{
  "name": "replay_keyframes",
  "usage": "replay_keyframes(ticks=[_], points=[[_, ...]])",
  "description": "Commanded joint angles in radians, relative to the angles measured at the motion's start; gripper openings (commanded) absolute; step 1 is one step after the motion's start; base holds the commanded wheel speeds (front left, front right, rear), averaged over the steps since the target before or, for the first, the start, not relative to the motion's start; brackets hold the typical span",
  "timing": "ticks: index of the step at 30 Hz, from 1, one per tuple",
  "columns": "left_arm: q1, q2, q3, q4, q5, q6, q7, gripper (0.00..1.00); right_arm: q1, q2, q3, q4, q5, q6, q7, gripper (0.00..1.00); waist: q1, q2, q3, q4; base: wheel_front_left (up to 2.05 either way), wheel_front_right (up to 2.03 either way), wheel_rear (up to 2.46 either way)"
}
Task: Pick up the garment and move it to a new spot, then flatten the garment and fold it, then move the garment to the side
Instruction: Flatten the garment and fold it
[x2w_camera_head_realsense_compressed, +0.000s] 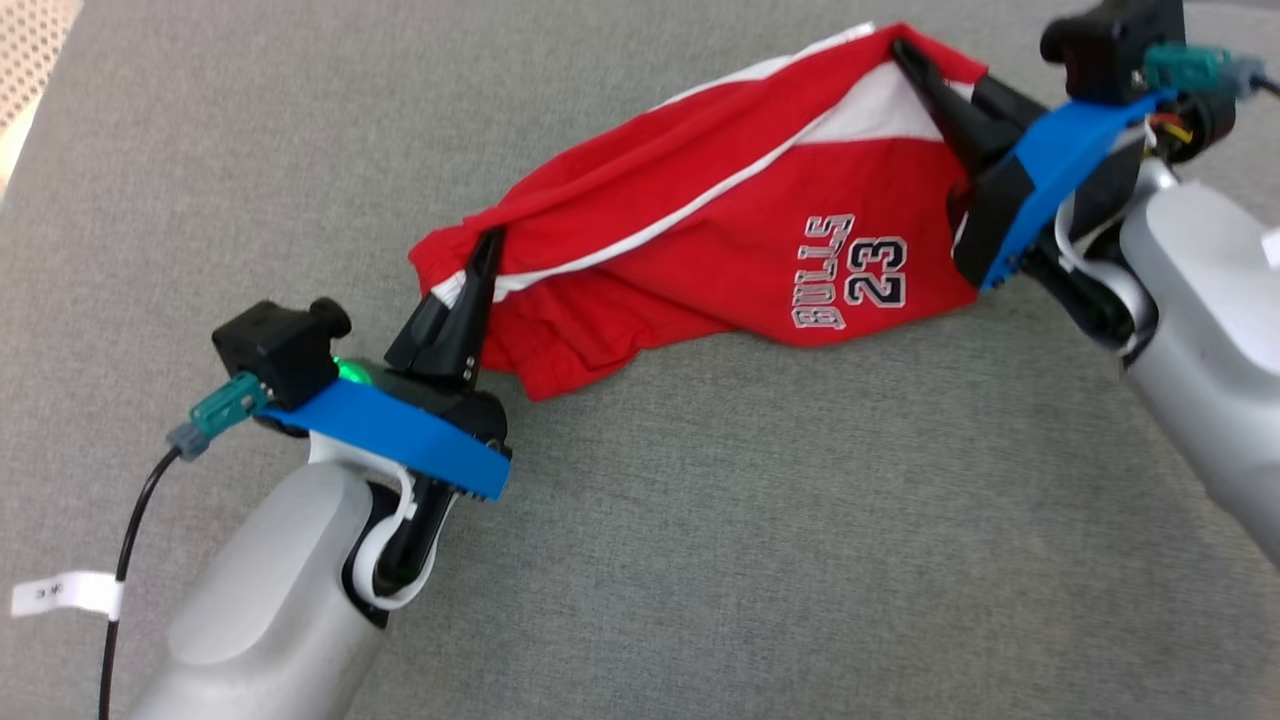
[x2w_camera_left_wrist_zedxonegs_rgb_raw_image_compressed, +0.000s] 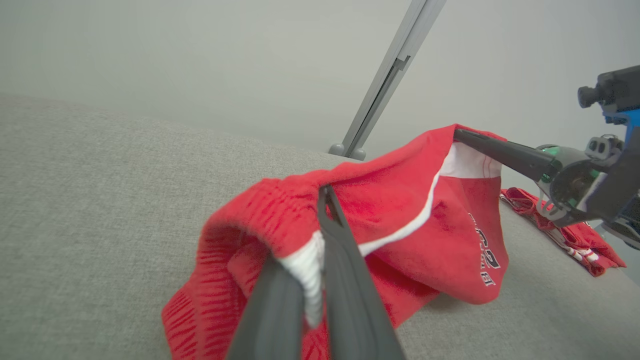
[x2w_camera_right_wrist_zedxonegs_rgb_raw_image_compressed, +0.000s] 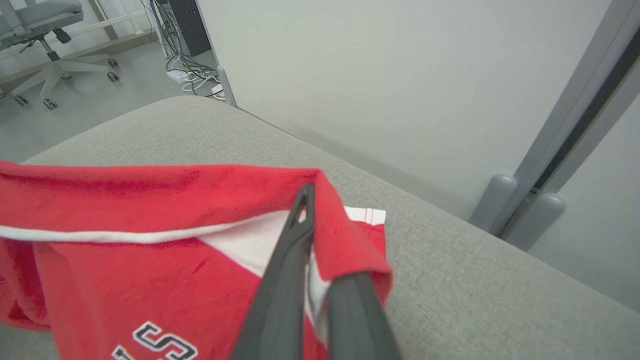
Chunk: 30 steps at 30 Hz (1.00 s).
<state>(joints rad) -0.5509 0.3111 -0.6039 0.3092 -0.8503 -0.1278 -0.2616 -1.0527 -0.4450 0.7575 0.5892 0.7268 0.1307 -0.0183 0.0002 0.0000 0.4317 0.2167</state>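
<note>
I count two grippers, both clamped on one red garment (x2w_camera_head_realsense_compressed: 720, 240). The left gripper (x2w_camera_head_realsense_compressed: 487, 245) pinches its ribbed end and the right gripper (x2w_camera_head_realsense_compressed: 900, 50) its white-panelled end. The garment hangs stretched between them, low over the grey cushion (x2w_camera_head_realsense_compressed: 700, 560); I cannot tell whether it touches. One second red cloth (x2w_camera_left_wrist_zedxonegs_rgb_raw_image_compressed: 575, 240) lies beyond, partly hidden behind the right gripper.

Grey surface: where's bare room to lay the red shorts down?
Bare grey surface spreads in front of the red shorts and to their left. Crowded at the shorts' ends, pinched by left gripper and right gripper; a second red garment lies beyond it.
</note>
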Motion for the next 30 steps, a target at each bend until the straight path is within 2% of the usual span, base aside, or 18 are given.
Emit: replay_keyframes(ticks=[1,9,10,11,12,13,14,15,25,30], points=[[-0.028,-0.006,-0.006,0.005,-0.007,-0.004,-0.004,0.00,-0.035,0.006,0.018,0.023,0.007,0.000,0.001,0.00,-0.0002,0.0000,0.034,0.028,0.00,0.00,0.00],[-0.116,-0.043,-0.027,0.064,-0.029,-0.004,-0.004,0.00,-0.217,0.049,0.157,0.212,0.049,0.000,-0.028,0.00,-0.0002,0.0000,0.100,0.058,0.00,0.00,0.00],[-0.124,-0.046,-0.029,0.071,-0.029,-0.004,-0.004,0.00,-0.230,0.053,0.174,0.230,0.055,0.000,-0.033,0.25,-0.0002,0.0000,0.104,0.060,0.00,0.00,0.00],[-0.129,-0.049,-0.027,0.079,-0.034,-0.004,-0.004,0.00,-0.241,0.058,0.189,0.246,0.063,0.000,-0.041,0.60,-0.0002,0.0000,0.107,0.061,0.00,0.00,0.00],[-0.133,-0.050,-0.025,0.086,-0.035,-0.004,-0.004,0.00,-0.251,0.062,0.203,0.261,0.070,0.000,-0.049,1.00,-0.0002,0.0000,0.109,0.061,0.00,0.00,0.00],[-0.136,-0.051,-0.022,0.095,-0.034,-0.004,-0.004,0.00,-0.258,0.065,0.216,0.276,0.079,0.000,-0.056,1.00,-0.0002,0.0000,0.110,0.061,0.00,0.00,0.00],[-0.137,-0.052,-0.018,0.104,-0.031,-0.004,-0.004,0.36,-0.264,0.067,0.228,0.291,0.088,0.000,-0.061,1.00,-0.0002,0.0000,0.110,0.060,0.00,0.00,0.00],[-0.138,-0.054,-0.008,0.112,-0.024,-0.004,-0.004,1.00,-0.267,0.067,0.240,0.303,0.094,0.000,-0.065,1.00,-0.0002,0.0000,0.109,0.059,0.00,0.00,0.00],[-0.054,-0.053,0.037,0.125,0.045,-0.004,-0.004,1.00,-0.254,0.023,0.334,0.388,0.173,0.000,-0.135,1.00,-0.0002,0.0000,0.061,0.047,0.00,0.00,0.00],[0.038,-0.053,0.152,0.087,0.113,-0.004,-0.004,1.00,-0.205,0.004,0.356,0.419,0.215,0.000,-0.179,1.00,-0.0002,0.0000,0.020,0.047,0.00,0.00,0.00]])
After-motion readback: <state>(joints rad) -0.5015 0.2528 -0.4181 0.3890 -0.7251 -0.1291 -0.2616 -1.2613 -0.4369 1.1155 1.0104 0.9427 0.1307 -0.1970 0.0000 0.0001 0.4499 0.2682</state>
